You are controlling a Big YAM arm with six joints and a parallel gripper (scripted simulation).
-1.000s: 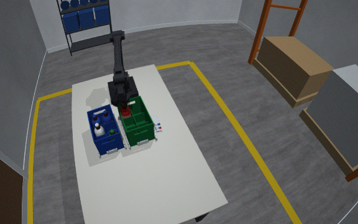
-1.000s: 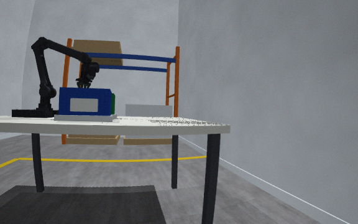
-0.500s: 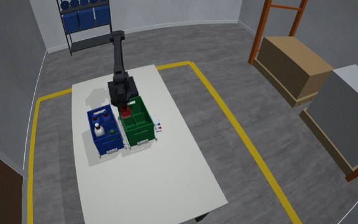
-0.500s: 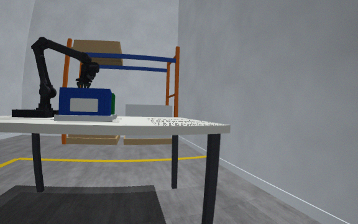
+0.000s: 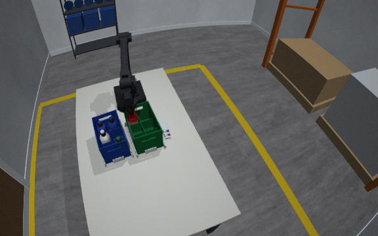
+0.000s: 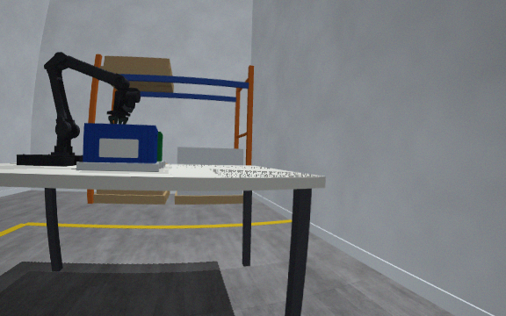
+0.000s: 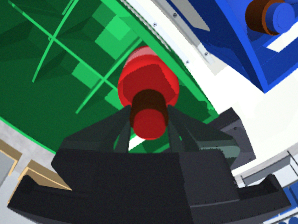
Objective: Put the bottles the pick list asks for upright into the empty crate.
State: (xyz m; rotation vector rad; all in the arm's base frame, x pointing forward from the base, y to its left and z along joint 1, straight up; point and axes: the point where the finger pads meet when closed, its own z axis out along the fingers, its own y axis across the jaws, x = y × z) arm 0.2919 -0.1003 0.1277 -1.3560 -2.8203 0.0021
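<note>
two crates (image 5: 111, 144), perhaps five bottles (image 5: 104, 137)
</note>
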